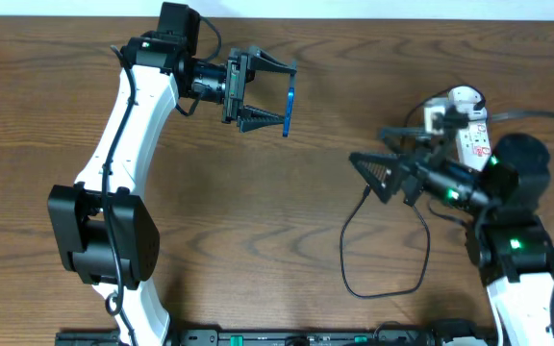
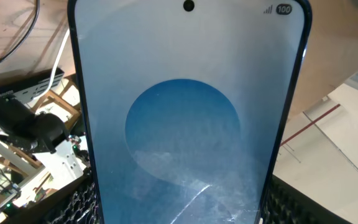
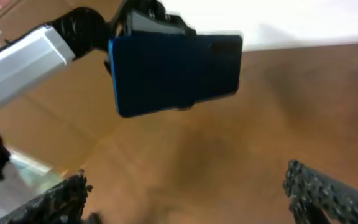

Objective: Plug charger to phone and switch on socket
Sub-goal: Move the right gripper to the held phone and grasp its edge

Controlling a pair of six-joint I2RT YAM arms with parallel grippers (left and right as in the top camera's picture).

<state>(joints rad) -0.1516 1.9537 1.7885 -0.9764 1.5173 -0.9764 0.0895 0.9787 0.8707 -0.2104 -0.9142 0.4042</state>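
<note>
My left gripper [image 1: 269,92] is shut on the phone [image 1: 288,100] and holds it on edge above the table's far middle. The phone's blue screen [image 2: 185,124] fills the left wrist view, with my fingers [image 2: 182,214] at its two sides. The right wrist view shows its dark blue back [image 3: 176,74]. My right gripper [image 1: 381,157] is wide open with nothing between its fingers [image 3: 185,199], pointing toward the phone from the right. The charger's thin black cable [image 1: 346,259] lies in a loop on the table below my right gripper. The white socket [image 1: 470,137] lies at the far right.
The table is brown wood [image 1: 287,221]. The right arm's base [image 1: 517,250] stands at the table's front edge. A black cord sits at the socket's far end. A black rail [image 1: 306,336] runs along the front edge.
</note>
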